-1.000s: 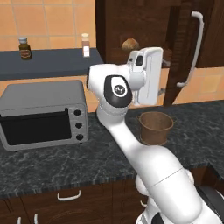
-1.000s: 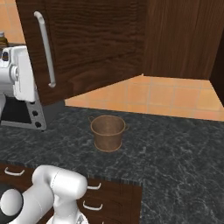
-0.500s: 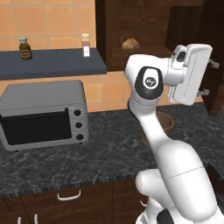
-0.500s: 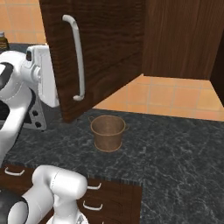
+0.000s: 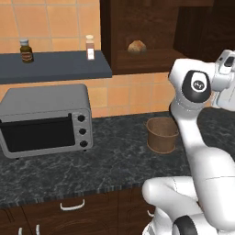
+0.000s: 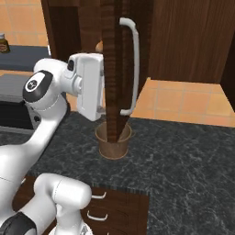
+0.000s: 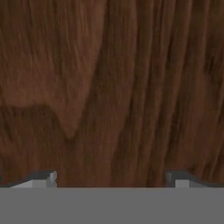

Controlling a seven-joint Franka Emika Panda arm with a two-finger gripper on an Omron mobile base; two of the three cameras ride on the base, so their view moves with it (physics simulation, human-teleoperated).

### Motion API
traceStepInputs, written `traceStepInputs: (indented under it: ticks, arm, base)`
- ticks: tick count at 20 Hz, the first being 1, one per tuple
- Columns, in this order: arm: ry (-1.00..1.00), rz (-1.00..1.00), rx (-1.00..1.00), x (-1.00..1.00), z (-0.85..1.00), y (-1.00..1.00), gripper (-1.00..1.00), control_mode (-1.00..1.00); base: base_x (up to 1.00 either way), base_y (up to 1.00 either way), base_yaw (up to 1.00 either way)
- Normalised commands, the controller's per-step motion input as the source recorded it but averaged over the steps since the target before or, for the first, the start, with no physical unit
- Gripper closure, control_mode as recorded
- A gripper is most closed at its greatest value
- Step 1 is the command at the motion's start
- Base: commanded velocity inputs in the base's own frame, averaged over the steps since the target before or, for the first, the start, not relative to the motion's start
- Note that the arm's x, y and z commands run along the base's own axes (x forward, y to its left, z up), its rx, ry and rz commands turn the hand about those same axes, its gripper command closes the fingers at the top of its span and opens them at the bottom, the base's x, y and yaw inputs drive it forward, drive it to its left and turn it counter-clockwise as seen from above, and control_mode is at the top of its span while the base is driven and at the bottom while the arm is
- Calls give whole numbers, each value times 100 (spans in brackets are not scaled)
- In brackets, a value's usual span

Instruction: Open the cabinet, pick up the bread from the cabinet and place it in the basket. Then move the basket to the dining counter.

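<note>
Figure: cabinet opened, bread not yet fetched. The tall dark brown wooden cabinet (image 5: 151,36) occupies the upper centre of the left base view; its door (image 6: 114,69) stands swung out, seen nearly edge-on at centre of the right base view, with the long vertical silver bar handle (image 6: 133,64) on its right face. The small golden-brown bread roll (image 5: 137,46) rests on the cabinet shelf, upper centre of the left base view. The white arm's pincer (image 7: 111,179) is pressed close to the door's wood grain, which spreads across the hand view; its two tips stand wide apart, released, grasping nothing. In the right base view the hand sits just left of the door edge, so the roll lies up and behind the door from it; reaching it probably calls for withdrawing from the door and turning towards the shelf. The round brown basket (image 5: 161,134) stands on the black marbled tabletop (image 5: 105,160), below the cabinet, right of the grey toaster oven (image 5: 46,117). A dark shelf (image 5: 55,66) carries two small bottles.
</note>
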Motion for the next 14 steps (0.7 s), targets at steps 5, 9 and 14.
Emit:
traceStepInputs:
  ticks: [5,9,14]
  arm:
    - [0,1,1,-9,0,-51,-100,-100]
    - [0,0,-6,-1,0,47,-100,-100]
    - [-1,0,-3,4,-9,95,-100,-100]
  base:
    - [0,0,0]
    - [0,0,0]
    - [0,0,0]
